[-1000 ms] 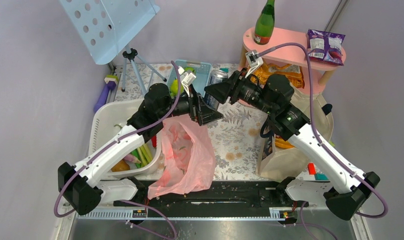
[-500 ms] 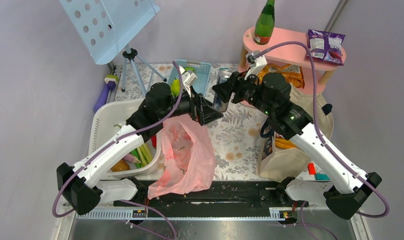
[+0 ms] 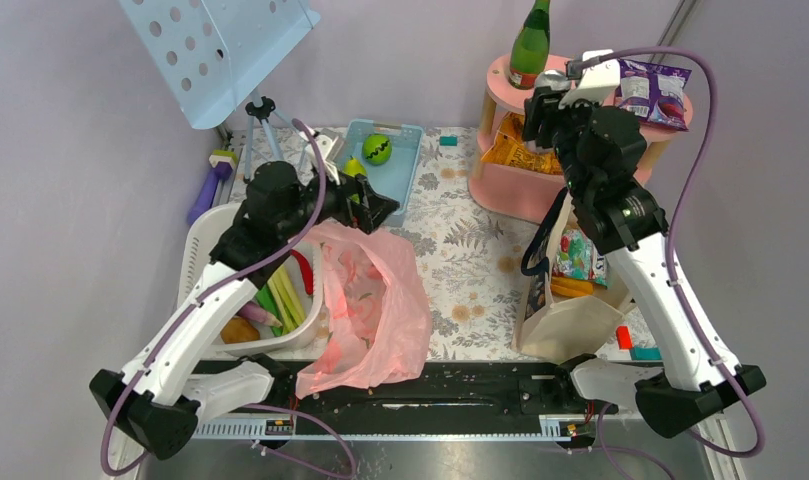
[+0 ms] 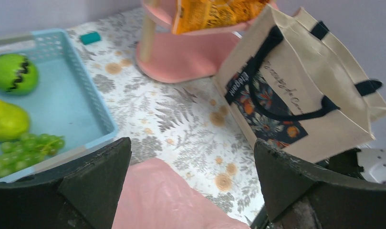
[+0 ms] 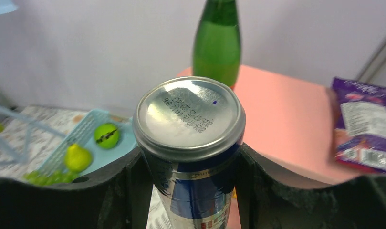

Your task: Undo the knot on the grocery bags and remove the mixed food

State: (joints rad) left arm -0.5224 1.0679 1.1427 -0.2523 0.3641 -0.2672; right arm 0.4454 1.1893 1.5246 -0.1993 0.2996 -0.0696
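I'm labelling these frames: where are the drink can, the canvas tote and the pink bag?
drink can (image 5: 188, 114), right wrist view, its silver end.
canvas tote (image 4: 300, 81), left wrist view, its beige front panel.
pink bag (image 3: 380, 310), top external view, its crumpled middle.

Thin translucent pink plastic carrier bag (image 3: 375, 300): plain, no print. Beige canvas tote (image 4: 315, 109): carried black handles, dark script lettering, navy panel with orange flowers. Cylindrical metal drink can (image 5: 190, 117): silver top, blue body. Tall green glass bottle (image 5: 217, 43): red-and-white label near base. Flat purple crisp packet (image 5: 365, 126): bore white label. Round pink stand (image 5: 281, 114): plain. Light blue slotted plastic basket (image 4: 67, 100) held green ball with black zigzag (image 4: 12, 74), yellow-green pear (image 4: 7, 119), green grapes (image 4: 24, 152). Tablecloth (image 4: 181, 114): white, printed grey ferns, tan flowers.
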